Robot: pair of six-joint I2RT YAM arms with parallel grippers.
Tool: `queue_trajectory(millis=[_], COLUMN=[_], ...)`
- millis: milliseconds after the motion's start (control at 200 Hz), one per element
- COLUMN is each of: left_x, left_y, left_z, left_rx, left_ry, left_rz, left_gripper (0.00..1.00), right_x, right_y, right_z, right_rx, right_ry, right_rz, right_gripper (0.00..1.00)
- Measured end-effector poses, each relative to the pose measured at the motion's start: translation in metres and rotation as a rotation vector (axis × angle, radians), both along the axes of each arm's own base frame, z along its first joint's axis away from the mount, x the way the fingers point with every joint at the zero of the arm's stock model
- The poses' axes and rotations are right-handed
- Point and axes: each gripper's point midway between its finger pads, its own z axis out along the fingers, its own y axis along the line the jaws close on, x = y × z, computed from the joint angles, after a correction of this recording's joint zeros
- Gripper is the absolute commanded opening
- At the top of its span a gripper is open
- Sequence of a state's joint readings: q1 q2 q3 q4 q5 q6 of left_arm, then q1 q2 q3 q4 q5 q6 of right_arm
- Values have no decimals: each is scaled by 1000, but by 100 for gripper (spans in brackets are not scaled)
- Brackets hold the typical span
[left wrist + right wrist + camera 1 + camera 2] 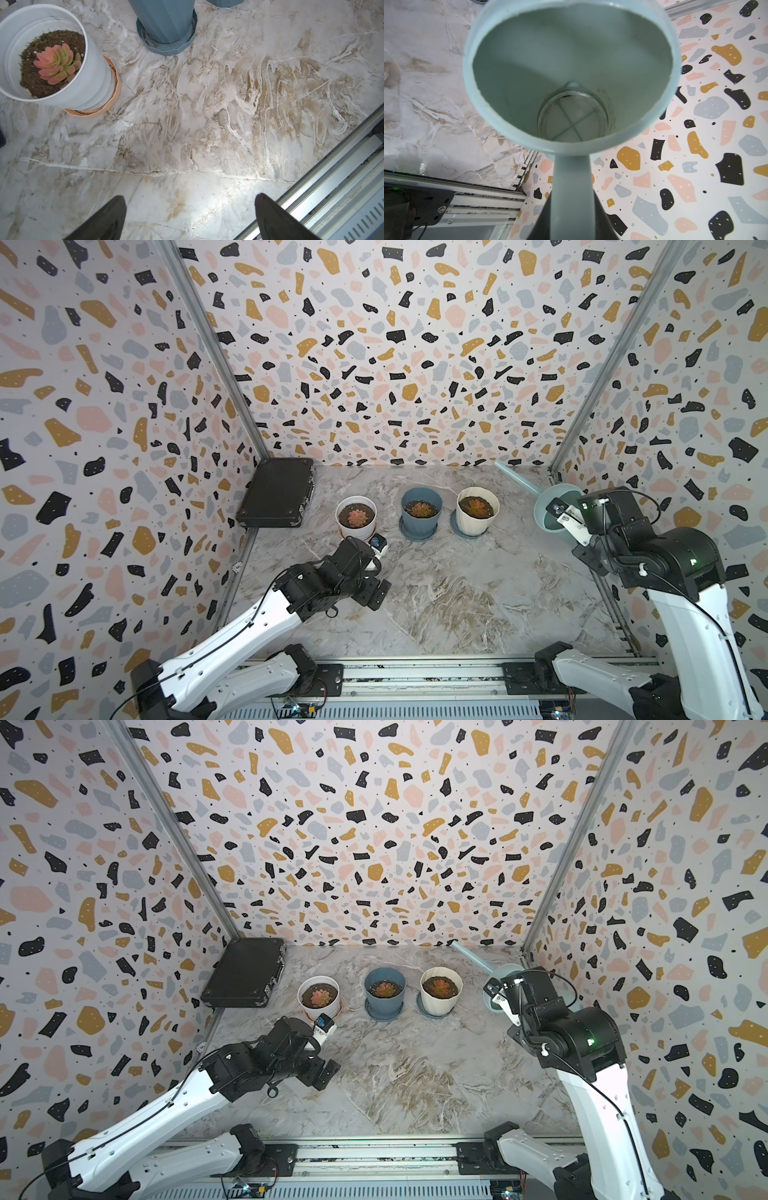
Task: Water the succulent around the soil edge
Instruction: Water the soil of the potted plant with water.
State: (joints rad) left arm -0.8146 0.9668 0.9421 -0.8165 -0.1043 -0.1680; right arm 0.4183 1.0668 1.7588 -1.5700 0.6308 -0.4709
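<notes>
Three potted succulents (418, 509); watering can (571, 68) in R gripper (571, 207).

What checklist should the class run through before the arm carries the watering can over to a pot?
1. Right gripper shut on the watering can handle: ok.
2. Spout off all three pots, by the back wall: ok.
3. Water in the can: only a little at the bottom, if any; cannot tell.
4. Left gripper open, empty, clear of the white pot: ok.
5. Cream pot, the nearest, upright on its saucer: ok.
6. Which succulent is meant: cannot tell.
</notes>
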Motion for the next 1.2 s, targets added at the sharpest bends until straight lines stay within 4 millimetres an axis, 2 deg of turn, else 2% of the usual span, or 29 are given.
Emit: queue_trajectory(millis=[280,526,776,976,1197], left_x=[-3,-5,-5,-5,-4], left_y=[6,13,17,19,21], left_z=[0,4,11,11,10], left_rx=[15,16,5,12,24], left_ry=[3,-17,-42,-47,-51], left_rz=[8,21,29,35,40], left_gripper=[99,99,99,99,99], right_x=[-16,-18,-7,9,18], right_y=[11,23,36,50,68], right_z=[-6,-13,-19,-28,-27], right_rx=[175,265,242,189,163], right_ry=[-26,-7,41,101,117], right_rz=[-14,-12,26,59,117], right_gripper=[0,0,0,0,0])
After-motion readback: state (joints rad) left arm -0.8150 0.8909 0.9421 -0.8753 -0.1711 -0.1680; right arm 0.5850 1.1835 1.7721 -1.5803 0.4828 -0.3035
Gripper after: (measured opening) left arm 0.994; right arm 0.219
